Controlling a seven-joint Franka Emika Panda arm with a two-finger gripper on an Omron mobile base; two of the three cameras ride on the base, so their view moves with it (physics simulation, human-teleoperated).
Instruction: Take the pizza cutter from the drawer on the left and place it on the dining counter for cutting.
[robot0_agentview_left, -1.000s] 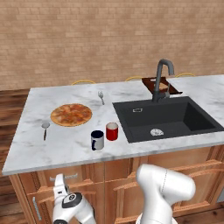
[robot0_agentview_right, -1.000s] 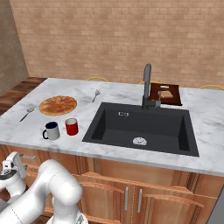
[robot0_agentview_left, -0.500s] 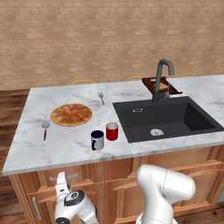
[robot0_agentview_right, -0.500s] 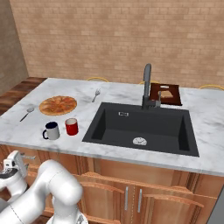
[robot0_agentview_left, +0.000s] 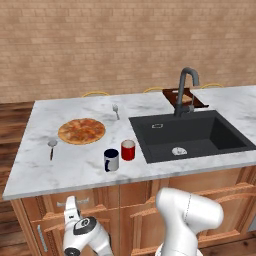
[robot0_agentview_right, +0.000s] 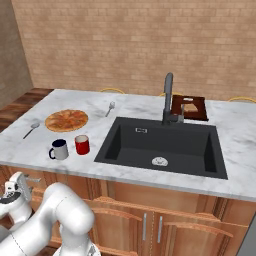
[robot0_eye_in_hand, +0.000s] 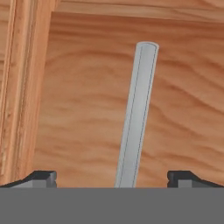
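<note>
The drawer (robot0_eye_in_hand: 87, 109) is closed under the left end of the dining counter (robot0_agentview_left: 30, 165), its silver bar handle (robot0_eye_in_hand: 135, 113) lying between the spread fingertips (robot0_eye_in_hand: 43, 177) of the gripper (robot0_eye_in_hand: 113, 178), which grips nothing. On the counter above sit a pizza (robot0_agentview_left: 81, 131), a white mug (robot0_agentview_left: 111, 160) and a red cup (robot0_agentview_left: 128, 149).

Pizza (robot0_agentview_left: 81, 131), two mugs (robot0_agentview_left: 111, 160), fork (robot0_agentview_left: 115, 110), faucet (robot0_agentview_left: 184, 91).
</note>
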